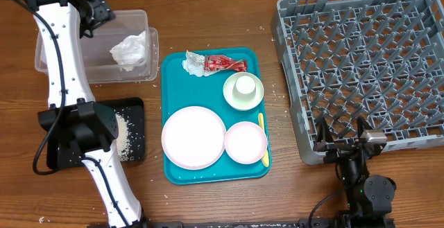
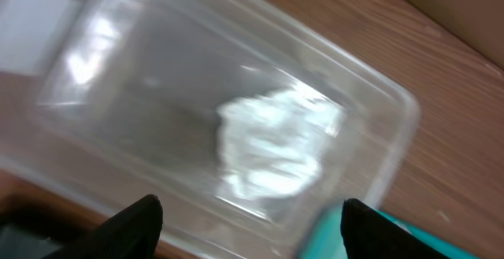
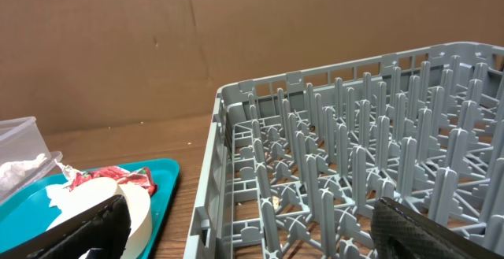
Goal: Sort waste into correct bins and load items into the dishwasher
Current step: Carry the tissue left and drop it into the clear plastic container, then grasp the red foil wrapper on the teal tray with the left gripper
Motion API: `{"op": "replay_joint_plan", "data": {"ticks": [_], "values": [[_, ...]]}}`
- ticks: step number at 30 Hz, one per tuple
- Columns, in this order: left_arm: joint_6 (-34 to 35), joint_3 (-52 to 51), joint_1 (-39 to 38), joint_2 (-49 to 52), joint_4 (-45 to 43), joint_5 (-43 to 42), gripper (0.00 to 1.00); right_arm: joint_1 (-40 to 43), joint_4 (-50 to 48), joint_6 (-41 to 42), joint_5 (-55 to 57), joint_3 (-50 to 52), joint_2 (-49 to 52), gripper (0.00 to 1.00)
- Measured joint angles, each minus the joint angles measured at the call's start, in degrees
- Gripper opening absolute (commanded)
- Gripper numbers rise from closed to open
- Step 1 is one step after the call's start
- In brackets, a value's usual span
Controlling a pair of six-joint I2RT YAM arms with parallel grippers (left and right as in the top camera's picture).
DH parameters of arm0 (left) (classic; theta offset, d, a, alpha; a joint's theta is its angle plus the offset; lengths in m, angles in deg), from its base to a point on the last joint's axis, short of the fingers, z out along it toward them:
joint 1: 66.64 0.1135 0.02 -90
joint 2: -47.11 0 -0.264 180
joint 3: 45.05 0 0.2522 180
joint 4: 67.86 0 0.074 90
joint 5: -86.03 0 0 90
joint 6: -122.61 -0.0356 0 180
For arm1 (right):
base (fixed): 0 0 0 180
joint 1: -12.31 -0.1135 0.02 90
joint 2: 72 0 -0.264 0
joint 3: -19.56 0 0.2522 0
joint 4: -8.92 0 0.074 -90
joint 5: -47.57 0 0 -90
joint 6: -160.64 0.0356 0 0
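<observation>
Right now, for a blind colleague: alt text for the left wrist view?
A crumpled white napkin lies in a clear plastic tub, blurred, seen from above between the left gripper's open fingers. Wooden table and a teal tray corner edge the frame.

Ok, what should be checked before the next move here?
1. Crumpled napkin inside the clear tub: ok.
2. Left tool open, nothing held: ok.
3. Right tool open, nothing held: ok.
4. Teal tray free of waste: not ok; red wrapper and second napkin lie on it.
5. Dish rack loaded: not ok; no dishes in it, plate sits on the tray.
</observation>
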Motion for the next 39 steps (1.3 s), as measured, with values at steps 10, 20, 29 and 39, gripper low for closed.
{"op": "replay_joint_plan", "data": {"ticks": [10,20,29,39], "values": [[-14.75,0.0,-12.76,0.0,-0.37,-15.13,0.63,0.0,0.02,0.0,-0.02,0.0,0.0,1.0],[-22.03,0.0,-27.15,3.87,-0.44,-6.97,0.67,0.02,0.02,0.0,-0.02,0.0,0.0,1.0],[-27.12,-0.39,-28.94,15.69,-1.97,-5.44,0.62,0.0,0.04,0.0,-0.02,0.0,0.0,1.0],[-30.6,-0.52,-28.96,17.81,1.22,-6.29,0.64,0.02,0.04,0.0,-0.02,0.0,0.0,1.0]]}}
